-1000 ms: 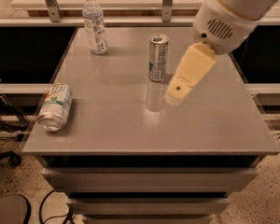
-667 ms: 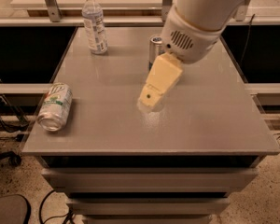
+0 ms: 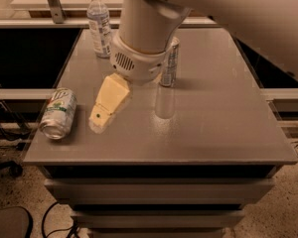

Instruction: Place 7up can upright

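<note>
The 7up can (image 3: pixel 58 113), white and green with silver ends, lies on its side near the front left corner of the grey table (image 3: pixel 208 128), one end toward the front. My gripper (image 3: pixel 101 122) hangs on the big white arm over the table's left middle, its cream tip pointing down and left, a short way right of the can and not touching it. It holds nothing that I can see.
A clear plastic water bottle (image 3: pixel 99 25) stands at the back left of the table. A tall slim silver-blue can (image 3: pixel 170 63) stands upright behind the arm, partly hidden by it. Cables and chair parts lie on the floor at left.
The arm has swung from the right side of the table to the left and down, bringing the gripper close to the lying 7up can. The can, bottle and slim can have not moved.
</note>
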Motion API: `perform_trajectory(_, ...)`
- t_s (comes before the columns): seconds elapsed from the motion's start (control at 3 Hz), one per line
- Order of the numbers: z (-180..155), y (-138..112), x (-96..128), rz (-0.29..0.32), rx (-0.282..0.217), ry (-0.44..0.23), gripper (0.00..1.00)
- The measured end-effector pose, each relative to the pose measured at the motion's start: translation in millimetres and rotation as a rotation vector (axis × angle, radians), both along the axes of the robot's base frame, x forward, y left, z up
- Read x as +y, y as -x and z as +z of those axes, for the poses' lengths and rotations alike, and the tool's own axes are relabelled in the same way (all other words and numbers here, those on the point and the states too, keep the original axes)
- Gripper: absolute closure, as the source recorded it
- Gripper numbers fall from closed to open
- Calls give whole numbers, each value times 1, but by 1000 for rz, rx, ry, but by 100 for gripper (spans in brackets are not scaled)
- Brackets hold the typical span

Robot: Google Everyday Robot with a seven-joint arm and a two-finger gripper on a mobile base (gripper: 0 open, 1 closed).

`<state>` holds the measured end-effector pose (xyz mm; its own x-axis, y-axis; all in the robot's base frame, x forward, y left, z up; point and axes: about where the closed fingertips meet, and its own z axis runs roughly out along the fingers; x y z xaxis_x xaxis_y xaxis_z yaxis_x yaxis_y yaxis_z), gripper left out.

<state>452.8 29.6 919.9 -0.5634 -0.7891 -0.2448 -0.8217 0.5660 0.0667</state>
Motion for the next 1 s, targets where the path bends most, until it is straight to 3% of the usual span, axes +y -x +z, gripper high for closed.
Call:
perform_trajectory(0.67, -1, -1, 8, -21, -4, -19, 0)
perform_trajectory(1.0, -11, -12, 43, -46, 6, -31, 0)
